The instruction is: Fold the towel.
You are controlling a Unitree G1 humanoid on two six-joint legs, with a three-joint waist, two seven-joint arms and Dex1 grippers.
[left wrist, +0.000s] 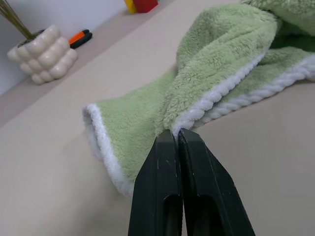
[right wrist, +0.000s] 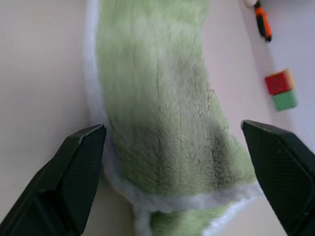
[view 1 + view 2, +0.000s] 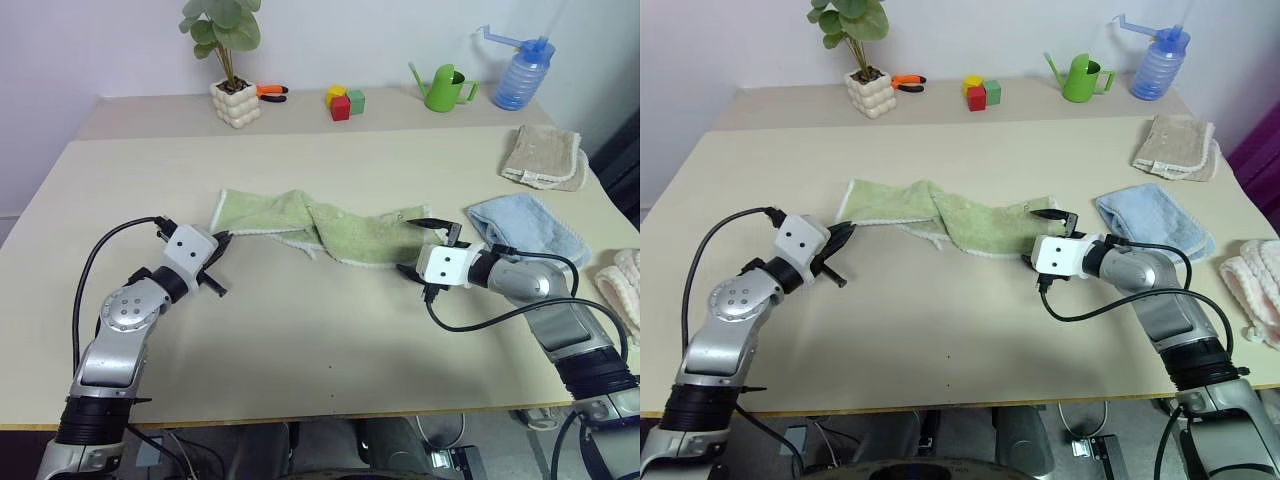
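Towel: soft light green terry-cloth towel (image 3: 325, 232) with whitish edge, twisted, lying between both grippers.
Left gripper (image 1: 175, 139): pinched closed on towel's edge.
Right gripper (image 2: 174, 147): spread wide, straddling towel's opposite end, gripping nothing.

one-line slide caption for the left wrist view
Left end effector shut on the white-edged corner of the green towel, plant pot behind.

Bare table (image 3: 300, 340) in front of towel (image 3: 310, 228): free passage btwn both arms. Right side crowded: blue towel (image 3: 535, 228), beige towel (image 3: 545, 157), pink cloth (image 3: 622, 285). Rear shelf: plant pot (image 3: 236, 102), blocks (image 3: 343, 101), watering can (image 3: 444, 88), spray bottle (image 3: 520, 75).
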